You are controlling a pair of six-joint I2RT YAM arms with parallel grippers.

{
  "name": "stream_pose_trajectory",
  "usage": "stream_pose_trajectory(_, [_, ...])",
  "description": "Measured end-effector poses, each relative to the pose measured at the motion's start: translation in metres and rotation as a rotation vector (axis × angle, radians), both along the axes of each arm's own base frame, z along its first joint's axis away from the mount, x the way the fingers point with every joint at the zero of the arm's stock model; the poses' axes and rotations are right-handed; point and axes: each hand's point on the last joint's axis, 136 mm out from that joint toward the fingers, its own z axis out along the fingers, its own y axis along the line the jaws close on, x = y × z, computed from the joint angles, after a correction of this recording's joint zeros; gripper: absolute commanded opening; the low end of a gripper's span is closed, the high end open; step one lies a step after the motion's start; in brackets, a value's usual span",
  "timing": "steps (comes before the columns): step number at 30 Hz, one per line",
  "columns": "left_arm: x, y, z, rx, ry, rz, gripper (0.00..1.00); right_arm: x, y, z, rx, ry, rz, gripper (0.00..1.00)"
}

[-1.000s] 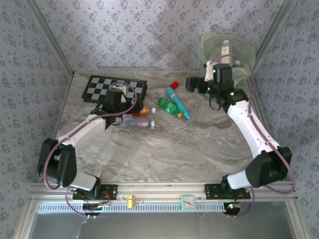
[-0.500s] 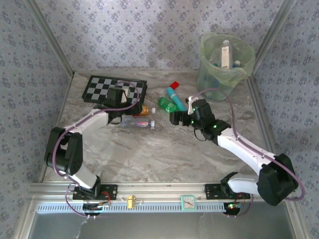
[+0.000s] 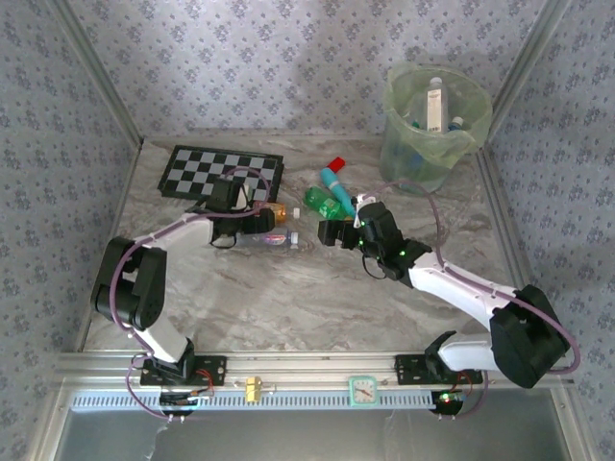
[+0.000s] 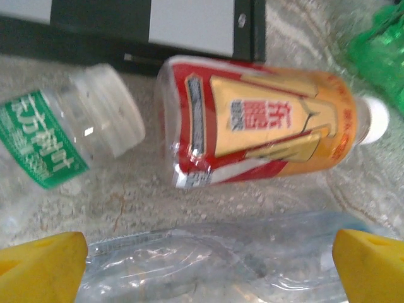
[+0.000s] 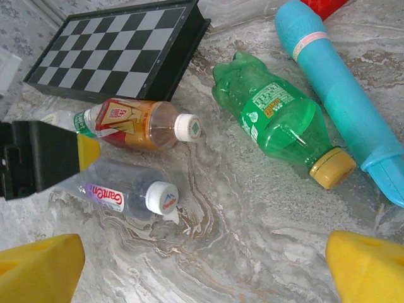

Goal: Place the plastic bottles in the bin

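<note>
Swinging down from the bin (image 3: 404,144), the right pincer (image 3: 333,232) now hangs low over the table, wide and empty. The left pincer (image 4: 205,265) has edged forward, equally wide, straddling a crumpled clear bottle (image 4: 189,255).

Just beyond the left pincer lie an orange-label bottle (image 4: 265,126) and a green-label bottle (image 4: 44,136). Ahead of the right pincer, a green bottle (image 5: 278,120) lies just beside a teal tube (image 5: 341,95).

That makes four bottles on the table, at least two in the bin, one tube and one chessboard (image 3: 207,171).

The thin clear bottle may buckle and squirt out when squeezed, knocking its neighbours. The right pincer could catch the tube instead.
</note>
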Motion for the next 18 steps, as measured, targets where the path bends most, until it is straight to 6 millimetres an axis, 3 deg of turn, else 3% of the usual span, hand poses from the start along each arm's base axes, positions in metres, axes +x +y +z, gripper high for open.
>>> stream_pose_trajectory(5, [-0.017, 0.001, -0.016, -0.001, 0.065, 0.005, 0.99, 0.001, 0.0, 0.001, 0.001, -0.006, -0.004, 1.0])
stream_pose_trajectory(9, [-0.028, -0.013, -0.013, -0.006, 0.07, -0.029, 0.99, 0.002, -0.001, 0.002, 0.003, -0.008, -0.009, 1.0])
stream_pose_trajectory(14, [-0.056, -0.031, -0.014, -0.002, 0.09, -0.093, 0.99, 0.001, 0.0, 0.002, 0.006, -0.006, -0.01, 1.0])
stream_pose_trajectory(18, [-0.072, -0.036, -0.019, 0.007, 0.121, -0.117, 0.99, 0.001, 0.0, 0.002, 0.006, -0.006, -0.01, 1.0])
